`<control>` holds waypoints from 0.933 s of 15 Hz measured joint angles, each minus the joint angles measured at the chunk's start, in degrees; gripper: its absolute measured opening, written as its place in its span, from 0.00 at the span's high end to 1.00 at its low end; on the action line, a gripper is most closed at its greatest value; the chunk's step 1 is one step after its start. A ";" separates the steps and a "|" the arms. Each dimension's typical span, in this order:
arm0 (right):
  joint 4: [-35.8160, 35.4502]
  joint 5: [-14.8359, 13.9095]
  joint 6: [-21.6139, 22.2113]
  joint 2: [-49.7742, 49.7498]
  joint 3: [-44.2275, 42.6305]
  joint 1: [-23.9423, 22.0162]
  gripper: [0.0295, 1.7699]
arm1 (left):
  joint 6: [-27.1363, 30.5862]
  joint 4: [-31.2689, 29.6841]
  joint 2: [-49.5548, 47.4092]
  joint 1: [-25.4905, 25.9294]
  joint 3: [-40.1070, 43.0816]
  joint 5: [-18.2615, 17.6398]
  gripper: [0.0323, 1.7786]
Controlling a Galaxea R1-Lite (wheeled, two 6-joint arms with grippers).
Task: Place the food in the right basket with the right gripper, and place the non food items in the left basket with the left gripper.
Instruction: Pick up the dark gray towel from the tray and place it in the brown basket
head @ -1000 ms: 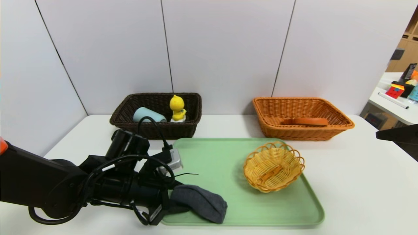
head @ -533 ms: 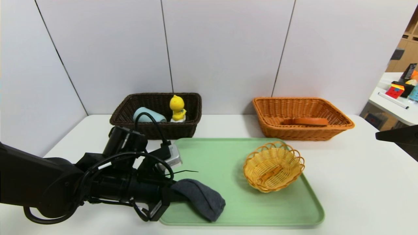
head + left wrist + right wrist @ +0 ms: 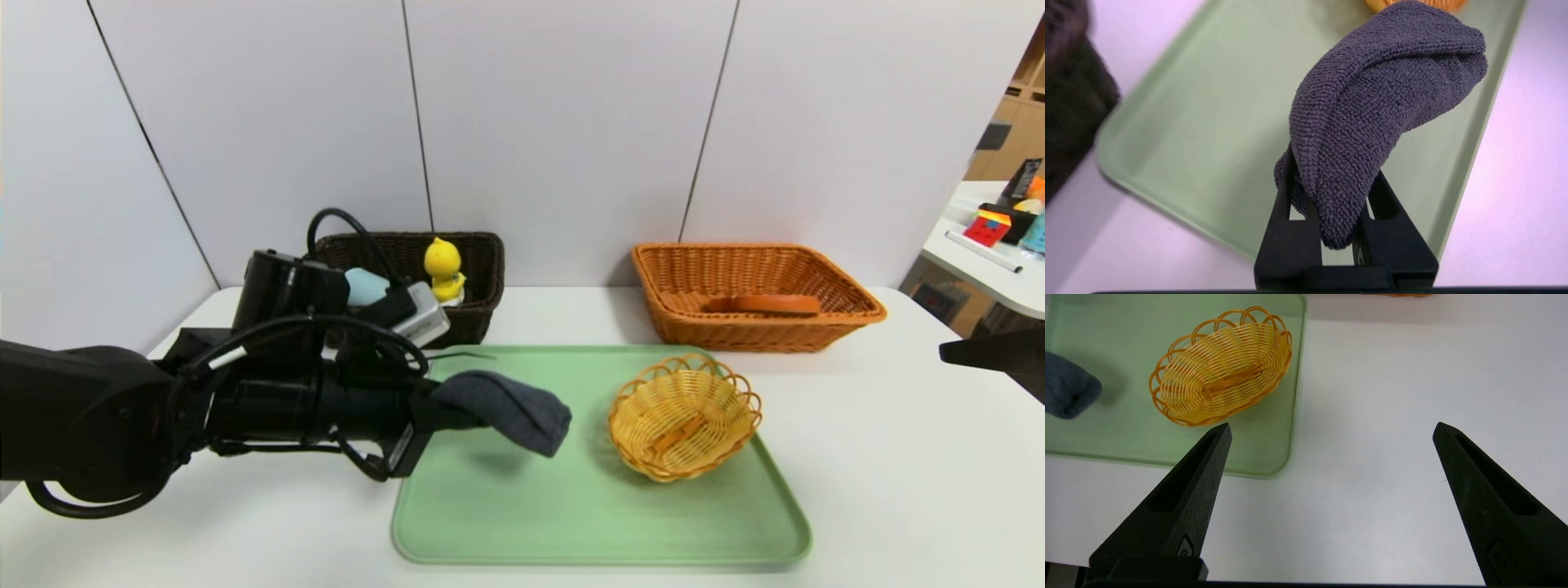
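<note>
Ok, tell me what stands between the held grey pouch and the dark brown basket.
Nothing visible does. The left gripper, shut on the grey pouch, holds it above the green tray. Only tray and bare table separate it from the dark brown basket.

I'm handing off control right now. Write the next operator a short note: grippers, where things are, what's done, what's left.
Left gripper: shut on the grey pouch, held above the green tray.
Right gripper: open, empty, parked over bare table at the right.
Done: bread slice lies in the orange basket; blue cup and duck toy are in the brown basket.
Left: carry the pouch to the brown basket and release. The small yellow bowl sits on the tray.
</note>
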 joint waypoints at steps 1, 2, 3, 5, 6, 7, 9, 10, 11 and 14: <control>-0.02 -0.02 0.00 -0.18 0.46 -0.05 0.04 | -2.91 0.41 -0.57 0.09 -2.97 1.55 0.88; -0.02 -0.02 0.00 -0.38 0.90 -0.02 0.04 | -5.14 1.32 -1.01 0.55 -6.03 3.45 0.88; -0.02 -0.02 -0.02 -0.57 1.33 -0.02 0.04 | -6.64 2.89 -1.40 1.46 -9.18 5.33 0.88; -0.07 -0.02 -0.02 -0.84 2.26 0.02 0.04 | -8.62 8.79 -2.49 4.04 -15.07 8.16 0.88; -0.09 -0.02 -0.02 -0.95 2.97 0.02 0.04 | -9.89 11.79 -3.00 4.96 -17.53 9.42 0.88; -0.11 0.00 0.00 -1.04 3.50 0.02 0.04 | -11.61 13.86 -3.41 5.85 -19.87 11.14 0.88; -0.13 0.00 -0.05 -1.16 3.96 0.02 0.04 | -13.73 14.82 -3.66 8.25 -23.41 12.98 0.88; -0.20 0.00 -0.07 -1.16 4.02 0.00 0.04 | -13.97 15.35 -3.50 9.74 -24.70 13.26 0.88; -0.20 0.06 -0.09 -1.16 4.07 0.00 0.04 | -13.97 15.74 -3.04 11.52 -25.86 13.48 0.88; -0.20 0.09 -0.07 -1.04 4.11 0.00 0.04 | -13.45 15.93 -0.17 16.60 -27.78 15.87 0.88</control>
